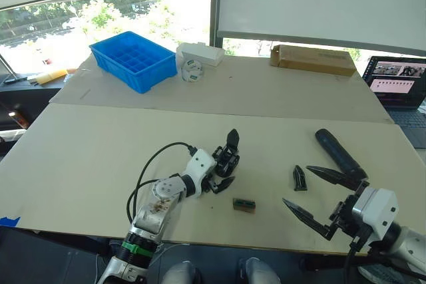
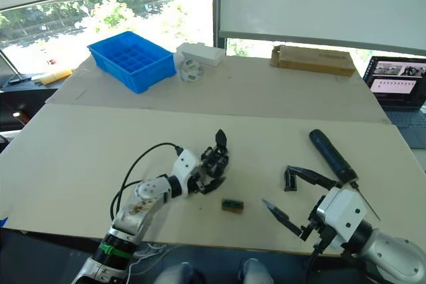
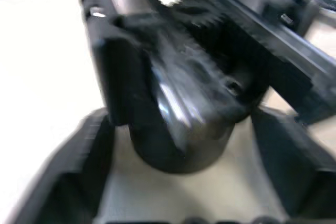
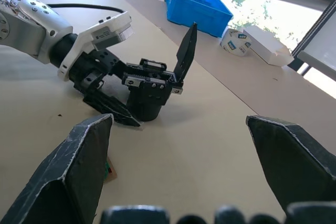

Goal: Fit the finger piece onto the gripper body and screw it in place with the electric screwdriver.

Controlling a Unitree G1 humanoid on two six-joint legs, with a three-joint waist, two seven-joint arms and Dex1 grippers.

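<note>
Robot readies parts on a table before fitting the finger piece.

Nearest, the right gripper [image 1: 318,199], jaws spread and empty, hovers just near-side of the finger piece [image 1: 299,177]. The electric screwdriver [image 1: 339,152] lies just beyond that piece. To its left, the left gripper [image 1: 224,168] holds its open jaws around the gripper body [image 4: 149,90]. Next likely: pick up the piece.
</note>
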